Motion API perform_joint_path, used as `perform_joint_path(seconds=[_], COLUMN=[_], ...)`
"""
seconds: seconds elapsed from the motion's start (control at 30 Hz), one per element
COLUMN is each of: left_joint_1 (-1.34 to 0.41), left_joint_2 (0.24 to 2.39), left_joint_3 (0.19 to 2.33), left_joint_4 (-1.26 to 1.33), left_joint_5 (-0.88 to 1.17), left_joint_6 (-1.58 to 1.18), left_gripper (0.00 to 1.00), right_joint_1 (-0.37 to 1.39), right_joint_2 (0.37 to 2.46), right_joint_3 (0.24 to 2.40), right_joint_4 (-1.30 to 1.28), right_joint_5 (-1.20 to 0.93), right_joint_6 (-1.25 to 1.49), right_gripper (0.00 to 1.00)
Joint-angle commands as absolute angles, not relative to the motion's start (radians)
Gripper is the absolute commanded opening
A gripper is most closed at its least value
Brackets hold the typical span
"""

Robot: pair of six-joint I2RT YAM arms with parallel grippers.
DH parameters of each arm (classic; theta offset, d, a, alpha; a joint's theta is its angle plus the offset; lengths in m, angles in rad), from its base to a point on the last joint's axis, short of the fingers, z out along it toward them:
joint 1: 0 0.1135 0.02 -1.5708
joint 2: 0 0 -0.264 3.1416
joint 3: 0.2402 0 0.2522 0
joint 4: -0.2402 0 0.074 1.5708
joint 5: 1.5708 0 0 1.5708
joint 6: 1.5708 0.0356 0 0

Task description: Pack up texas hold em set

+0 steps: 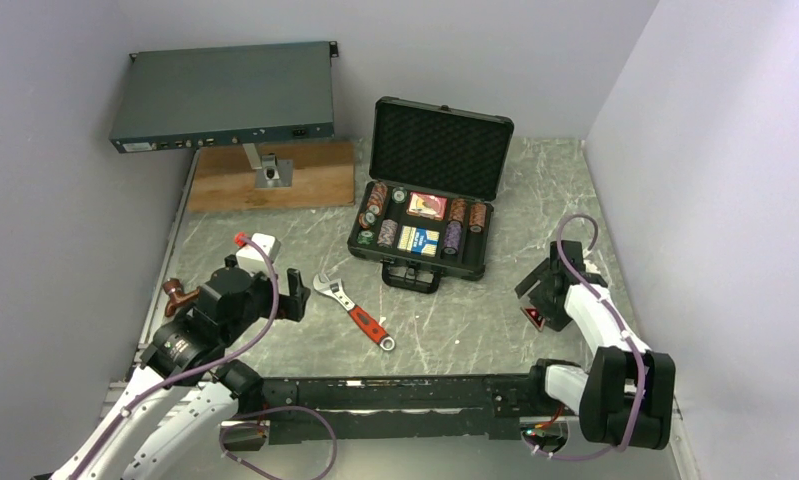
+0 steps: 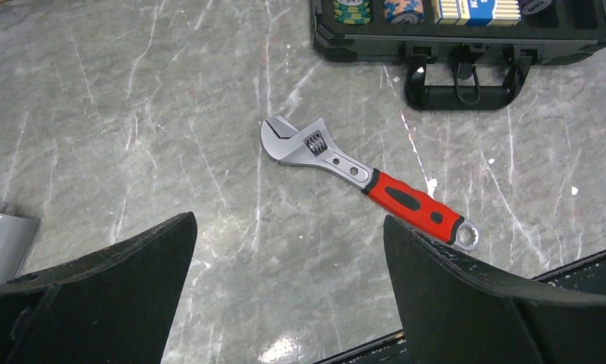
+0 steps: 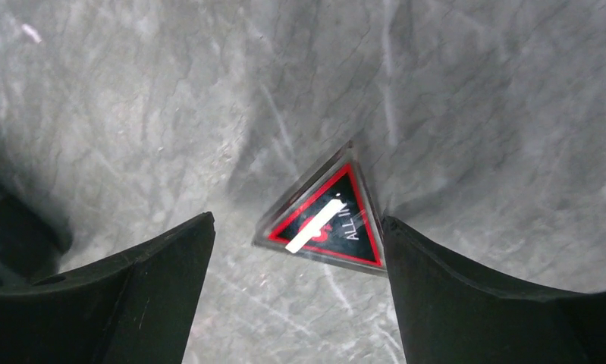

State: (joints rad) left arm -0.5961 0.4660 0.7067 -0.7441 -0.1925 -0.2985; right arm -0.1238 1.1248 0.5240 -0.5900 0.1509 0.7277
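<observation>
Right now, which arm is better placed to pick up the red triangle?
The right arm. Its open gripper already has the red triangle between its jaws. The left gripper hovers near the wrench, far from the triangle.

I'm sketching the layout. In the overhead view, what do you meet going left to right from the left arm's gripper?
Left gripper → red-handled silver adjustable wrench → open black foam-lined case → small red triangle under the right gripper.

Black case (image 1: 440,150) open, lid upright; chips (image 1: 377,200), card decks (image 1: 419,240) inside; red triangle (image 3: 326,224) flat, apart rightward.
</observation>
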Motion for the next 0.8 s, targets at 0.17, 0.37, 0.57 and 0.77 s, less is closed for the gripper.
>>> perform_joint_path(seconds=[0.17,0.37,0.57,0.77], left_joint_1=[-0.597,-0.598,-0.597,-0.597], left_joint_2=[0.451,0.445,0.447,0.444], left_joint_3=[0.706,0.703,0.703,0.701], left_joint_4=[-0.705,-0.7,-0.694,-0.689], left_joint_5=[-0.21,-0.198,-0.177,-0.166], left_joint_6=[-0.295,-0.29,-0.283,-0.279], left_gripper=[1.0,1.0,1.0,1.0], right_joint_1=[-0.013,0.103,0.1,0.065], right_joint_2=[1.096,1.19,1.175,1.222], right_joint_3=[0.549,0.605,0.654,0.705], right_joint_4=[-0.526,-0.512,-0.575,-0.75], right_joint_5=[0.061,0.096,0.197,0.266], right_joint_6=[0.827,0.853,0.862,1.015], right_gripper=[0.81,0.82,0.88,0.91])
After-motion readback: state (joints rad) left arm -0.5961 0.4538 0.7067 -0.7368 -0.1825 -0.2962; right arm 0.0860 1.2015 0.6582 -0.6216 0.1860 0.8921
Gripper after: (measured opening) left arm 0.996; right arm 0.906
